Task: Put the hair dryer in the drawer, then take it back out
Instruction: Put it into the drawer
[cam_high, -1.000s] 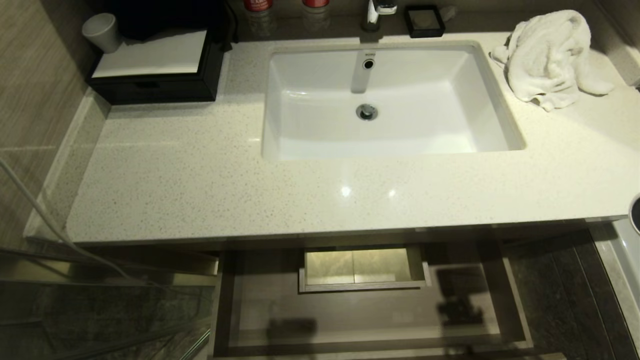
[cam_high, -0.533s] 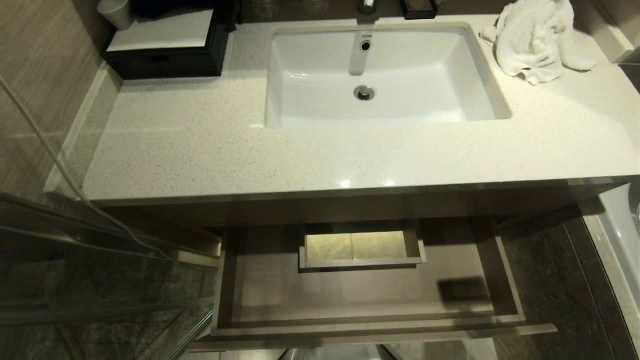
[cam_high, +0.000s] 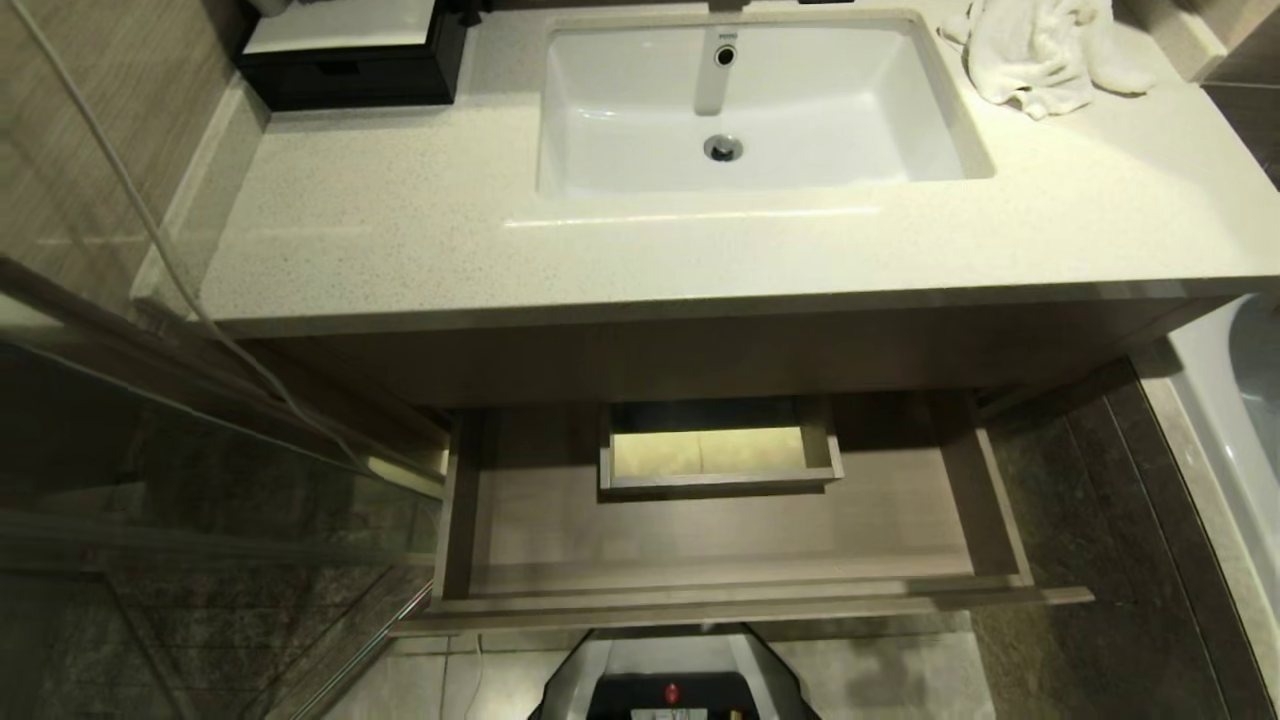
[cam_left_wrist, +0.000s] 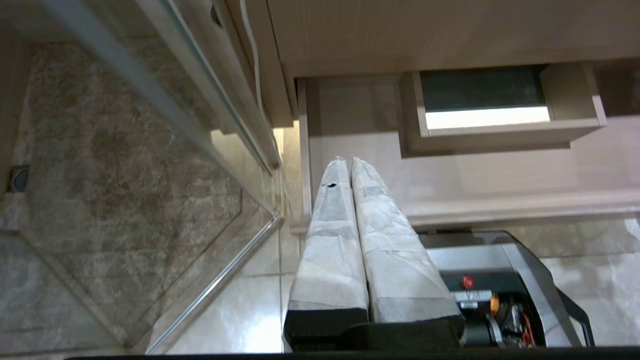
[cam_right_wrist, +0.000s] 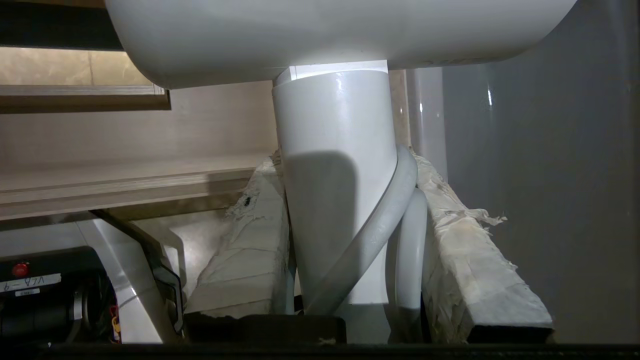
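Clamped by its handle between the taped fingers of the right gripper (cam_right_wrist: 350, 235), cord pinned alongside, the hair dryer (cam_right_wrist: 340, 150) fills the right wrist view; the empty drawer (cam_high: 735, 585) stands pulled out at lower centre of the head view. Placing it well probably means carrying the barrel clear over the front rail and avoiding the boxed cut-out (cam_high: 718, 452). Neither arm shows in the head view, the dryer's barrel is cropped, and the left gripper (cam_left_wrist: 350, 165) hangs pressed closed and empty.
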